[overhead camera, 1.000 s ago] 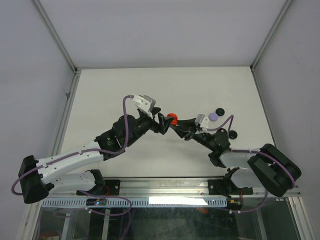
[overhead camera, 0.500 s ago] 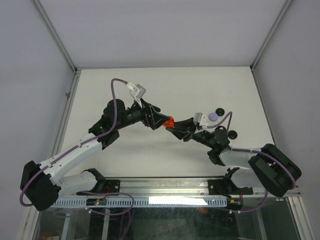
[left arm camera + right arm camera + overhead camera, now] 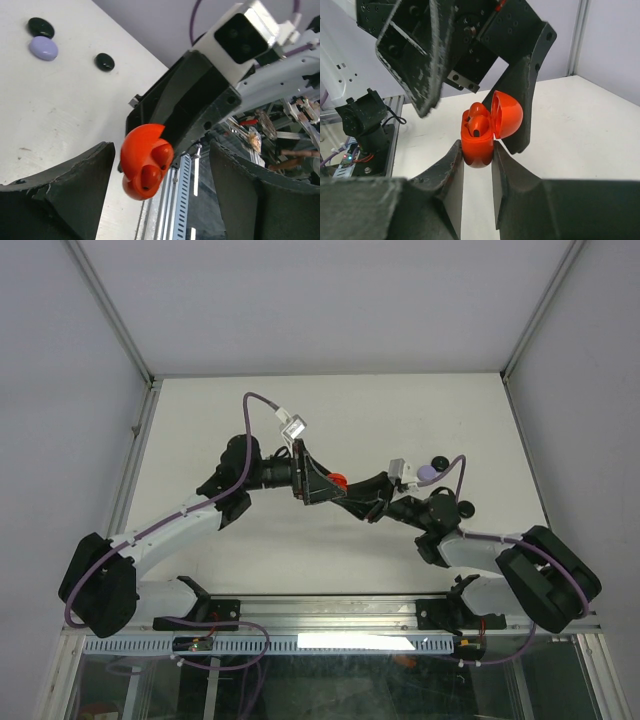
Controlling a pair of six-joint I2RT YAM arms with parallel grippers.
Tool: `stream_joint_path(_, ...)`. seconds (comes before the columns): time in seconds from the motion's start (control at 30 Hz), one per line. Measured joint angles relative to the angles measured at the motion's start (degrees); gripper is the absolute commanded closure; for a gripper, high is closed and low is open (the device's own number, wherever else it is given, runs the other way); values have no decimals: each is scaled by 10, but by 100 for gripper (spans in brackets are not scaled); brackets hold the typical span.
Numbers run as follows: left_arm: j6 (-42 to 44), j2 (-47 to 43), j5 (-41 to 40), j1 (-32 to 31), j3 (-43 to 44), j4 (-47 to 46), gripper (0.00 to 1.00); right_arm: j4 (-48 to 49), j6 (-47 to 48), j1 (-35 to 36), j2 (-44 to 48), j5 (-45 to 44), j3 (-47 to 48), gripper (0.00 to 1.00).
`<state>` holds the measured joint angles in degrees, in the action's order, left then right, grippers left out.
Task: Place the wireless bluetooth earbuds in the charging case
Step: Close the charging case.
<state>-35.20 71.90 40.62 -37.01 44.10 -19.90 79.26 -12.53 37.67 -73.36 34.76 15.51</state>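
Observation:
My right gripper (image 3: 477,152) is shut on the lower half of a red charging case (image 3: 479,142) and holds it above the table. The lid (image 3: 507,115) stands open. Two red earbuds (image 3: 477,122) sit in the case's wells. My left gripper (image 3: 161,150) is open, its fingers (image 3: 75,185) standing on either side of the case (image 3: 142,167) without touching it. The buds also show in the left wrist view (image 3: 161,152). From above, the case (image 3: 339,480) sits where the left gripper (image 3: 325,487) and the right gripper (image 3: 348,496) meet at mid-table.
A round lavender case (image 3: 427,473) and two round black cases (image 3: 438,461) (image 3: 465,507) lie on the white table (image 3: 250,410) to the right, behind the right wrist. A metal rail (image 3: 330,612) runs along the near edge. Grey walls enclose the table.
My left arm has swung its elbow up and to the right and turned its wrist, its fingers staying at the red case. My right gripper has kept hold of the case, barely shifting.

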Motion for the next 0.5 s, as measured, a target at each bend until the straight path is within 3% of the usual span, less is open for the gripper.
stream_joint_path(0.5,-19,-31,53,11,-10,-64,23,-3,-50,-7,-29,28,12,100)
